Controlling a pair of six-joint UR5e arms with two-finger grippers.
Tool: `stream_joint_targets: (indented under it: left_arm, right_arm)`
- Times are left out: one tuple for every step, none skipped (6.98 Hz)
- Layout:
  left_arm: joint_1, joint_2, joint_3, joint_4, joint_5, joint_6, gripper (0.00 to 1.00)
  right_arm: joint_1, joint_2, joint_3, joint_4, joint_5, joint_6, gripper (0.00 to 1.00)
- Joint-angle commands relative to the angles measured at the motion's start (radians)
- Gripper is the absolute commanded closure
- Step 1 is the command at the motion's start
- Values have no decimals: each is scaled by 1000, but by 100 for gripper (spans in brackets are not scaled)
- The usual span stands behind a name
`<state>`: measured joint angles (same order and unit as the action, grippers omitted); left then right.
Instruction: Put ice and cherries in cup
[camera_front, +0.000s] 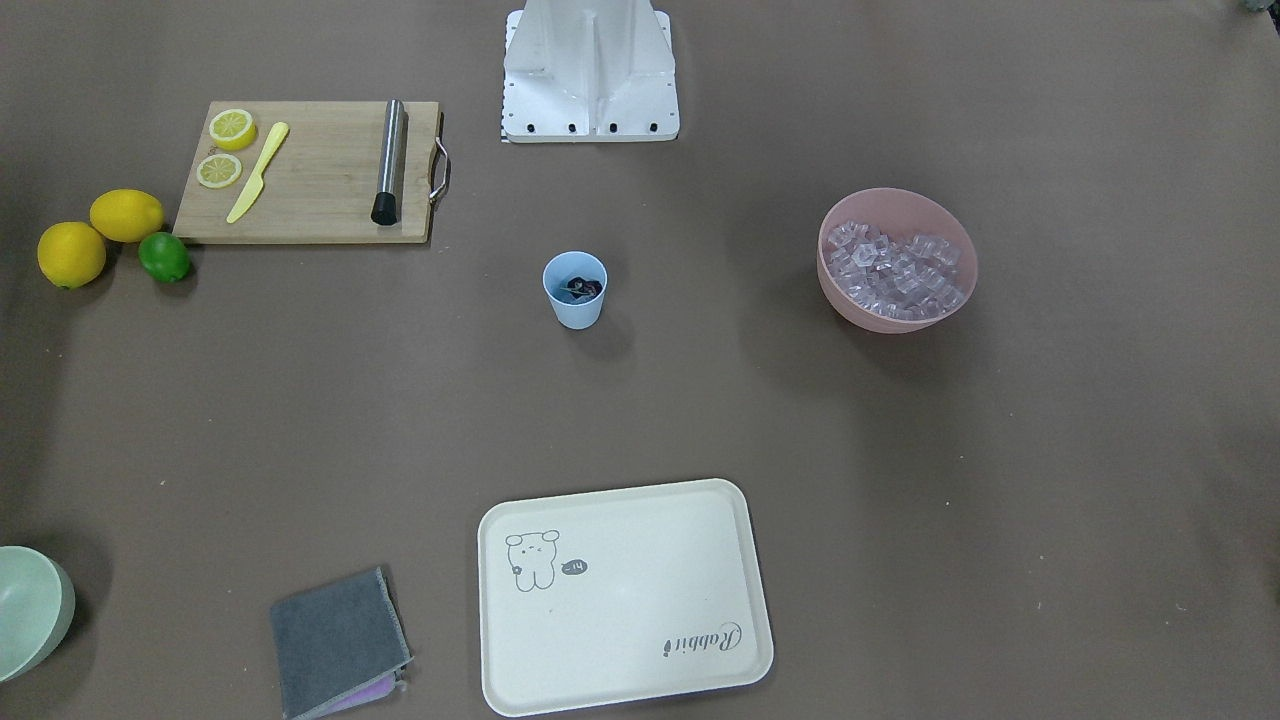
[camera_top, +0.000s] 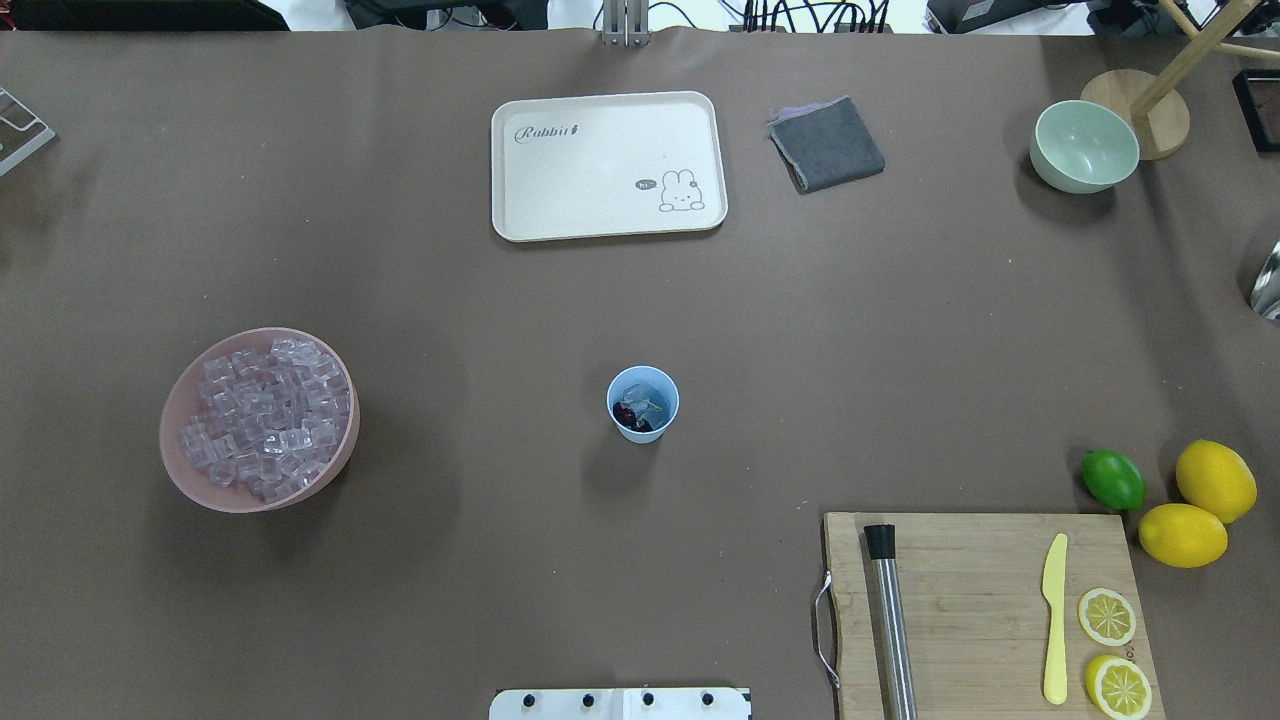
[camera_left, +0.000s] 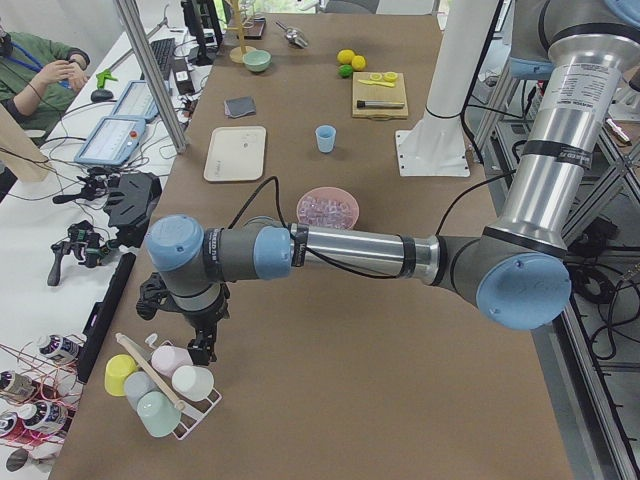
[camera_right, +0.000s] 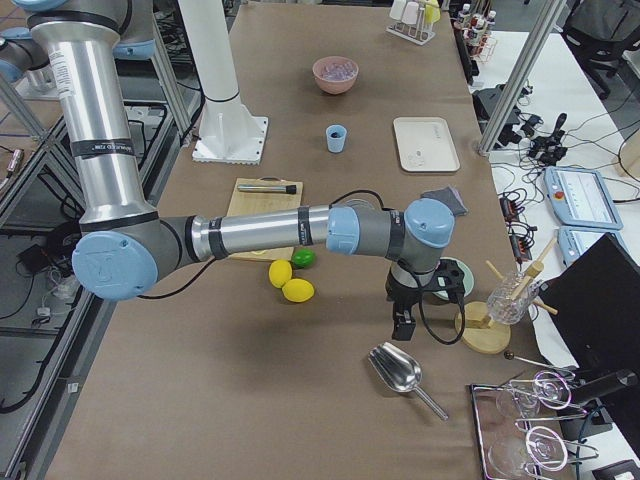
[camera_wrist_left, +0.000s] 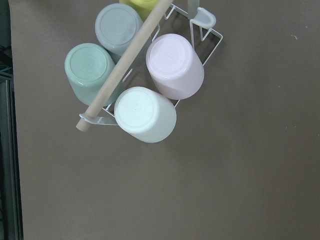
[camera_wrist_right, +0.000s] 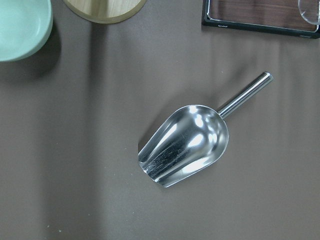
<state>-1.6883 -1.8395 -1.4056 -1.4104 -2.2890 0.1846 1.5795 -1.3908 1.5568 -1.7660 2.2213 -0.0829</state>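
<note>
The light blue cup (camera_top: 643, 404) stands upright mid-table; it also shows in the front-facing view (camera_front: 575, 290). Inside it lie the dark cherries (camera_top: 634, 420) and a few clear ice cubes (camera_top: 642, 397). Many more ice cubes (camera_top: 265, 415) fill the pink bowl (camera_top: 185, 485) on the robot's left. The left gripper (camera_left: 205, 345) hangs over a rack of upturned cups at the table's left end. The right gripper (camera_right: 403, 325) hangs above a metal scoop at the right end. No fingers show in either wrist view, so I cannot tell whether either gripper is open or shut.
A cream tray (camera_top: 520, 215) and a grey cloth (camera_top: 827, 143) lie at the far side. A pale green bowl (camera_top: 1085, 146), a lime (camera_top: 1113, 479), two lemons, and a cutting board (camera_top: 980, 580) with muddler, knife and lemon slices are on the right. The scoop (camera_wrist_right: 185, 145) lies flat. The cup rack (camera_wrist_left: 145, 85) stands at the left end.
</note>
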Motion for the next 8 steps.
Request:
stream_joint_targets:
  left_arm:
    - [-4,43,-4,-4,-23,1,2]
    - [-4,45,-4,-4,-23,-1,2]
    - [-16,49,-16,-2,-39,1,2]
    - [-21,119,-73,-2,-49,1,2]
    - [-21,172,-126,-1,-49,-1,2]
    - [-21,196,-139,1,-49,-2,2]
    - [-22,204,-133,-2,-49,-2,2]
    - [-21,203,-133,-2,-49,-2,2]
  right_arm:
    - [-3,-2,-3,-1,3,0,0]
    - [-3,-2,2,-1,9,0,0]
    - [-3,-2,0,-1,24,0,0]
    - [-3,-2,0,-1,34,0,0]
    - [-3,-2,-1,-1,34,0,0]
    - [-3,-2,-1,-1,34,0,0]
    - [-3,-2,0,-1,34,0,0]
    - [-3,-2,2,-3,38,0,0]
